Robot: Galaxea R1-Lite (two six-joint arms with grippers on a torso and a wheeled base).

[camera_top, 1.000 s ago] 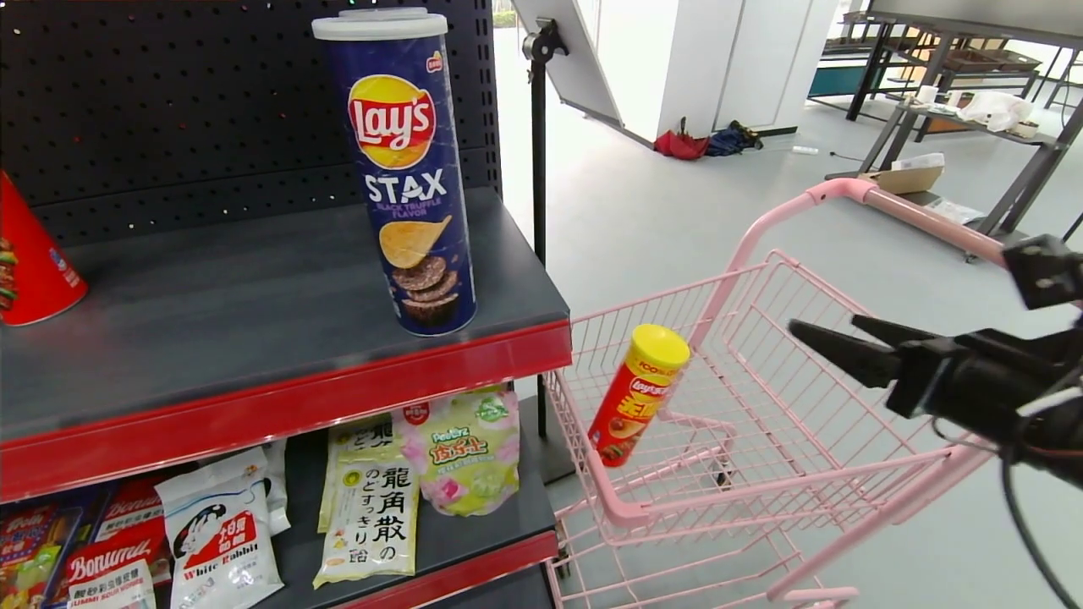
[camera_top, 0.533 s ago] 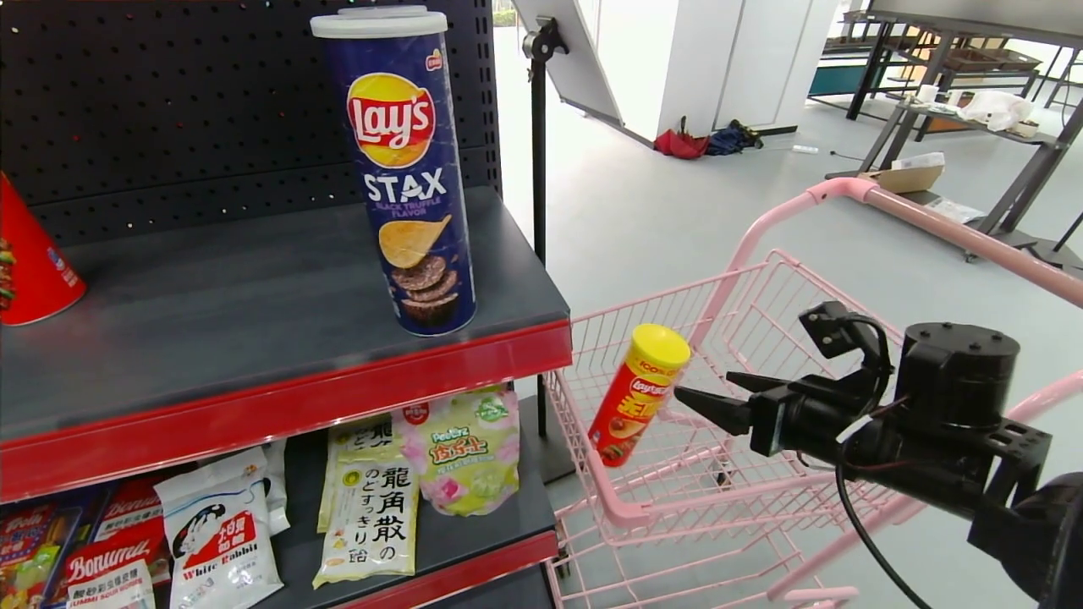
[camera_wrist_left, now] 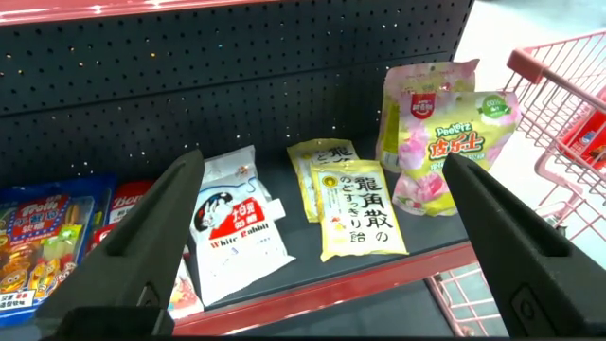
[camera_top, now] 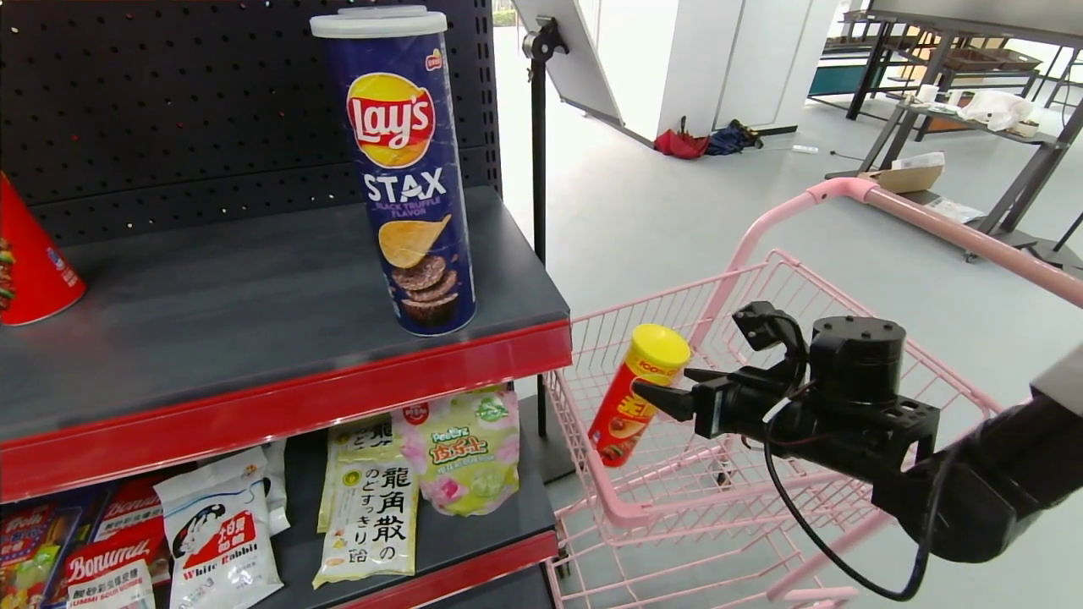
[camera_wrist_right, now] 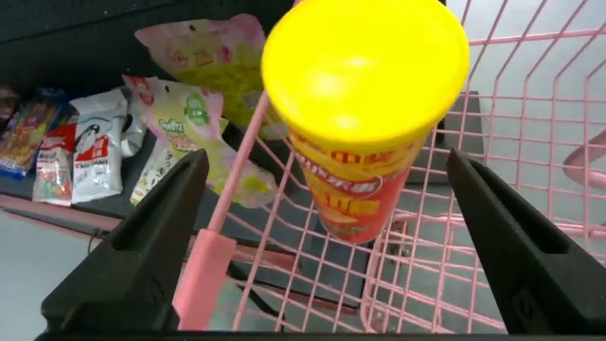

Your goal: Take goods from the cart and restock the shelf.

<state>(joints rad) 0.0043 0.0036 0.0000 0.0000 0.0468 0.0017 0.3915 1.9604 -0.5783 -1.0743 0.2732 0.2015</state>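
Observation:
A red chip can with a yellow lid [camera_top: 636,395] leans upright in the near left corner of the pink cart [camera_top: 846,191]. My right gripper [camera_top: 662,381] is level with the can's upper part and open. In the right wrist view the can [camera_wrist_right: 365,123] stands between the spread fingers of the right gripper [camera_wrist_right: 325,156], and I cannot tell whether they touch it. My left gripper [camera_wrist_left: 322,159] is open and holds nothing, facing the lower shelf's snack bags [camera_wrist_left: 355,204]. A tall blue chip can [camera_top: 406,169] stands on the upper shelf [camera_top: 254,296] near its right end.
A red container [camera_top: 30,262] sits at the upper shelf's left edge. Several snack bags [camera_top: 372,499] lie on the lower shelf. A black pole [camera_top: 538,152] stands between shelf and cart. Tables and a box are far behind on the open grey floor.
My right arm has swung left across the cart, from its right side to the red can, and its open fingers now flank the can's top. The can and shelf goods have not moved.

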